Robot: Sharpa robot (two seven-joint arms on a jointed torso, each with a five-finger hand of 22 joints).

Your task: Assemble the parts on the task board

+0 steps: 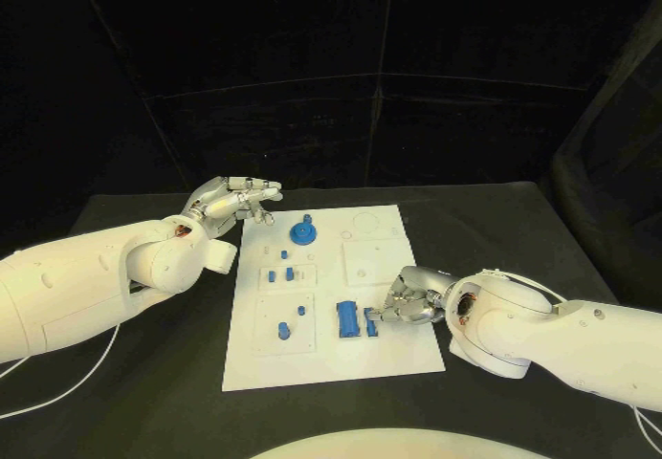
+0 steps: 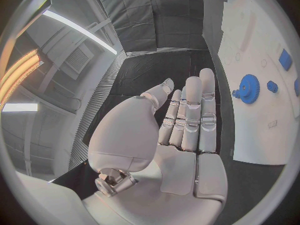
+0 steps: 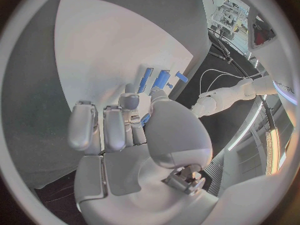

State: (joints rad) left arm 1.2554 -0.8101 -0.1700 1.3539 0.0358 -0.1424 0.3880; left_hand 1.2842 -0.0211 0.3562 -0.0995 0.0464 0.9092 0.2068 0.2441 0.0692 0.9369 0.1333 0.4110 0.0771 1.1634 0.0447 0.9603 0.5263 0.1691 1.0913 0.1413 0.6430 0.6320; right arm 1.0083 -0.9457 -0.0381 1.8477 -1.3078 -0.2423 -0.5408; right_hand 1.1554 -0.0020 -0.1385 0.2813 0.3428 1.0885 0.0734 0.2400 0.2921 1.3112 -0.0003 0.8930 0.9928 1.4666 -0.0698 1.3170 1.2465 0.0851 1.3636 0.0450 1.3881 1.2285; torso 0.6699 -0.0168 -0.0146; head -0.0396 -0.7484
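Both hands are working over the black tabletop (image 1: 524,220), one at each side of the white task board (image 1: 386,359). Left hand (image 1: 231,203) is hovering at the far left corner of the board; its fingers (image 2: 192,110) are lying straight and side by side, a little apart from the thumb, and it is grasping nothing. Right hand (image 1: 408,298) is hovering over the near right part of the board, with its fingers curled down, and it is pinching a small blue part (image 3: 145,119) between the thumb and a finger. Just beside this hand, two long blue blocks (image 1: 348,319) are lying on the board, side by side. A blue gear (image 1: 302,233) is standing on the far part of the board, near the left hand but not touching it. Several small blue pieces (image 1: 281,275) are sitting in the recesses at the left half of the board, and one more blue peg (image 1: 284,331) is standing near the front left
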